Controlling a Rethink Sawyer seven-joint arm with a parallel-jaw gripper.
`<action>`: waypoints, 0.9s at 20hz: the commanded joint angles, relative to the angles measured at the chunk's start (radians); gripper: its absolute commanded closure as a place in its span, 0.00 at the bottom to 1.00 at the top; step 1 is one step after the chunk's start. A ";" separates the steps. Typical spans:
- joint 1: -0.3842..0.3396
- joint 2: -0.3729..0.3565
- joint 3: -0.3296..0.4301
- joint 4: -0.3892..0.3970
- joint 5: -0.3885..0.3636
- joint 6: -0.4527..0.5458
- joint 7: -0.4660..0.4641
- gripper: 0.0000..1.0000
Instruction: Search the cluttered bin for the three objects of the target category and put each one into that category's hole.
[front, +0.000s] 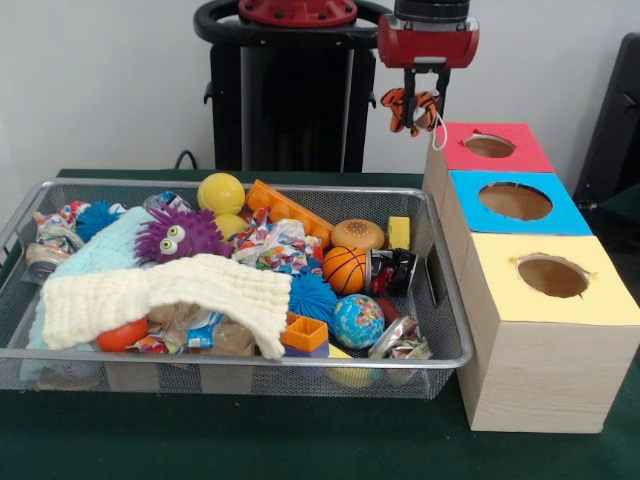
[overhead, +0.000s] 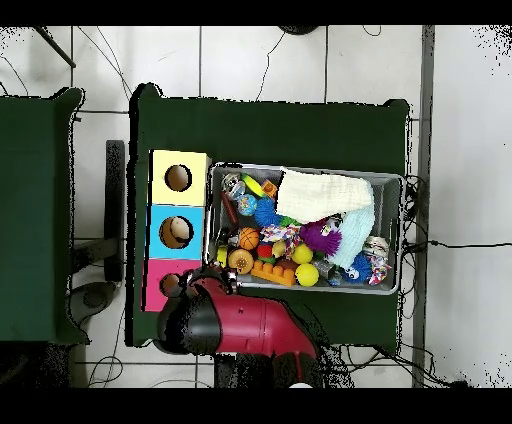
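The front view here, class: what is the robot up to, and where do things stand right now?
The red and black arm's gripper is shut on a small orange, black-striped plush tiger, held in the air beside the red-topped wooden box and not yet over its round hole. The silver wire-mesh bin is still full of balls, toys, wrappers and a cream cloth.
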 joint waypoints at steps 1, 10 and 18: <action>-0.009 0.027 0.055 0.011 0.038 -0.056 0.197 1.00; 0.066 0.002 0.011 -0.019 0.060 0.008 0.230 1.00; 0.101 0.017 0.002 -0.020 0.087 -0.001 0.248 1.00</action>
